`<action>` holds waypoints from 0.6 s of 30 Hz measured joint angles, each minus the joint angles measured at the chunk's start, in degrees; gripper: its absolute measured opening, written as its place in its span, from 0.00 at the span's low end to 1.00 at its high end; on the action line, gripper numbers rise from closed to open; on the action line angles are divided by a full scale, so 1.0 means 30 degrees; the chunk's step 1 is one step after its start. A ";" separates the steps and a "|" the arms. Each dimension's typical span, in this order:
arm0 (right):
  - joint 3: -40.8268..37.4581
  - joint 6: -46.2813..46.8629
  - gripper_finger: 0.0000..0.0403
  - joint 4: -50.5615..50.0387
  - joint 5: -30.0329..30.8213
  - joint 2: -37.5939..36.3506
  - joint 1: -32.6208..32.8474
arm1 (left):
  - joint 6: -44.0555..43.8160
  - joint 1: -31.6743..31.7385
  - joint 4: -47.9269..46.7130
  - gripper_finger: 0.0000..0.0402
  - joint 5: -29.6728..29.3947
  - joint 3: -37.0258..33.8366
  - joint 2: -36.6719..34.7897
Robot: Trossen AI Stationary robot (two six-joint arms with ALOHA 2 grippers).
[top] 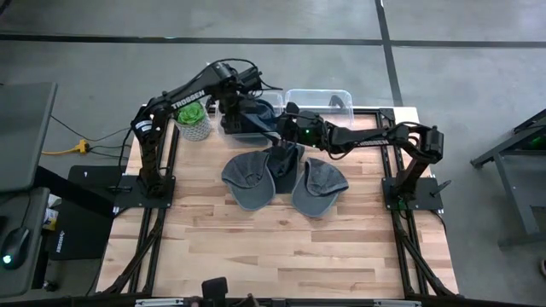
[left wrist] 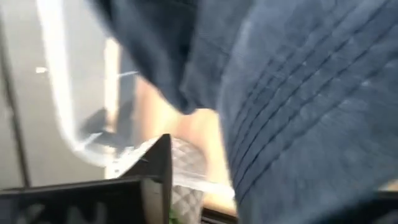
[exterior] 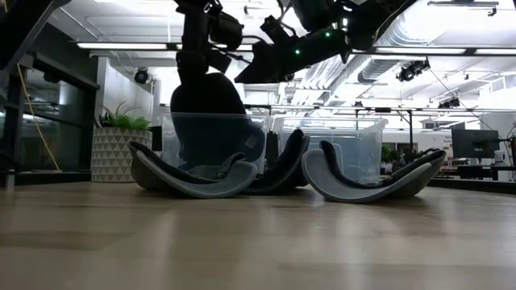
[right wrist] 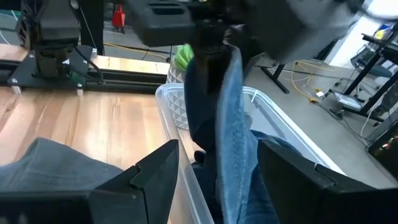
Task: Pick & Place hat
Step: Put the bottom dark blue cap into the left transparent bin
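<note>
While the wooden surface keeps two grey caps, my left hand dangles the blue hat over the clear bin; its grip I cannot tell. My right hand gapes wide alongside. The brim may snag the bin's rim.

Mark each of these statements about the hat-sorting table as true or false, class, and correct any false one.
1. Two grey hats lie on the wooden table. True.
2. The blue hat hangs over a clear bin. True.
3. The potted plant stands on the right arm's side of the table. False: it stands on the left arm's side, beside the bin.
4. The right claw is shut on a grey hat. False: it is open, with the blue hat hanging between its fingers.
5. The left claw is above the bin. True.
</note>
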 joint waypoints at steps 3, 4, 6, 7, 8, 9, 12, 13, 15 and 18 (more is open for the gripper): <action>0.0000 0.0270 0.53 -0.0083 0.0073 0.0000 0.0000 | -0.0352 0.0036 0.0009 0.42 -0.0921 0.1004 -0.0010; 0.0000 0.0360 0.53 -0.0076 0.0073 0.0000 0.0000 | -0.0458 0.0036 0.0009 0.45 -0.1073 0.1397 -0.0014; 0.0000 0.0464 0.53 -0.0068 0.0086 0.0000 0.0000 | -0.0650 0.0044 0.0014 0.48 -0.1277 0.2122 -0.0014; 0.0000 0.0514 0.53 -0.0073 0.0095 0.0000 0.0000 | -0.0691 0.0044 0.0006 0.49 -0.1332 0.2474 -0.0014; 0.0000 0.0571 0.53 -0.0076 0.0106 0.0000 0.0000 | -0.0775 0.0044 -0.0008 0.50 -0.1475 0.2815 -0.0014; 0.0000 0.0672 0.53 -0.0076 0.0161 0.0000 0.0000 | -0.0928 0.0044 -0.0008 0.50 -0.1669 0.3129 -0.0014; 0.0000 0.1008 0.53 -0.0068 0.0625 0.0000 0.0000 | -0.1234 0.0044 -0.0006 0.51 -0.1921 0.3916 -0.0014; 0.0004 0.1181 0.53 -0.0085 0.0825 0.0000 0.0000 | -0.1276 0.0044 0.0021 0.51 -0.2146 0.4068 -0.0014; 0.0312 0.1497 0.53 -0.0652 0.1013 0.0000 -0.0052 | -0.1583 0.0040 0.0133 0.51 -0.2918 0.4213 -0.0014; 0.1257 0.1589 0.53 -0.1827 0.1087 0.0000 -0.0066 | -0.2338 0.0048 0.0339 0.51 -0.3747 0.4235 -0.0014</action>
